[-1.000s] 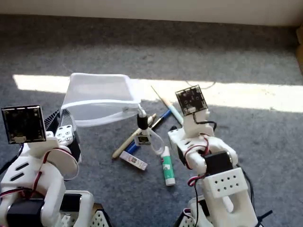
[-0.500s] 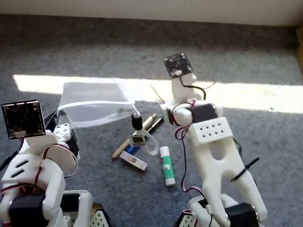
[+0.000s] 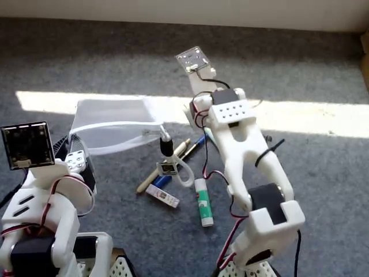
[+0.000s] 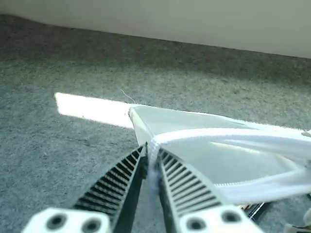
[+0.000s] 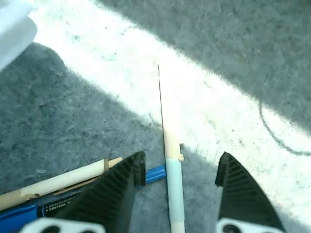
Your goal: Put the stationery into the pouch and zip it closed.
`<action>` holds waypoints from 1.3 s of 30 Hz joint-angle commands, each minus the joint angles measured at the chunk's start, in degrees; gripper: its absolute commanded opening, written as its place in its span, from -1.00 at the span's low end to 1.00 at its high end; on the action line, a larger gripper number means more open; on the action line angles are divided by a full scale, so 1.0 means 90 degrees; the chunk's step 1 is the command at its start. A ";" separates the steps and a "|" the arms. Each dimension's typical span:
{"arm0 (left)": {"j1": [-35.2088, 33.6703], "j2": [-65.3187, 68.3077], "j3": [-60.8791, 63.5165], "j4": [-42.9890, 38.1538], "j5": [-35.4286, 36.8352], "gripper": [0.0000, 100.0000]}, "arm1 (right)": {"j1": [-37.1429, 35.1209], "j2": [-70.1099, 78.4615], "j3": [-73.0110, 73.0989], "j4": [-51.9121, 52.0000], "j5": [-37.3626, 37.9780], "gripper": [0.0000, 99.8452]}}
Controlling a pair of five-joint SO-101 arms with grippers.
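Right gripper (image 5: 181, 162) spread wide over the carpet, a pale thin pen (image 5: 168, 141) lying between its fingers. Left gripper (image 4: 151, 156) pinched shut onto the rim of the mesh pouch (image 4: 209, 145). Seen from the high view: pouch at nine o'clock from the right gripper, glue stick (image 3: 203, 203) at six, well apart.

Carpeted room: grey carpet (image 3: 337, 190), pale wall (image 3: 173, 7).
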 commanded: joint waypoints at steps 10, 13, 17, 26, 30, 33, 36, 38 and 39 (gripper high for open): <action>0.0005 -0.0054 0.0083 0.0000 0.0049 -0.99 | -0.0337 0.1695 -0.2134 -0.0083 0.0147 -0.54; 0.0005 -0.0054 0.0083 0.0000 0.0049 -0.99 | -0.0308 0.2144 -0.2486 -0.0083 0.0147 -0.54; 0.0005 -0.0054 0.0093 0.0000 0.0049 -0.99 | -0.0308 0.2545 -0.2740 -0.0083 0.0420 -0.54; 0.0005 -0.0054 0.0093 0.0010 0.0049 -0.99 | -0.0181 0.2818 -0.2759 -0.0073 0.0557 -0.84; 0.0005 -0.0054 0.0093 0.0029 0.0049 -0.99 | -0.0161 0.2857 -0.2750 0.0093 0.0674 -0.87; 0.0005 -0.0054 0.0093 0.0078 0.0039 -0.99 | -0.0083 0.2857 -0.2799 0.0513 0.0674 -0.94; 0.0005 -0.0054 0.0093 0.0078 0.0039 -0.99 | -0.0063 0.2857 -0.2799 0.0796 0.0674 -0.99; 0.0005 -0.0054 0.0093 0.0078 0.0039 -0.99 | -0.0034 0.2847 -0.2799 0.0913 0.0674 -0.99; 0.0005 -0.0054 0.0093 0.0078 0.0039 -0.99 | -0.0024 0.2838 -0.2799 0.0962 0.0674 -0.99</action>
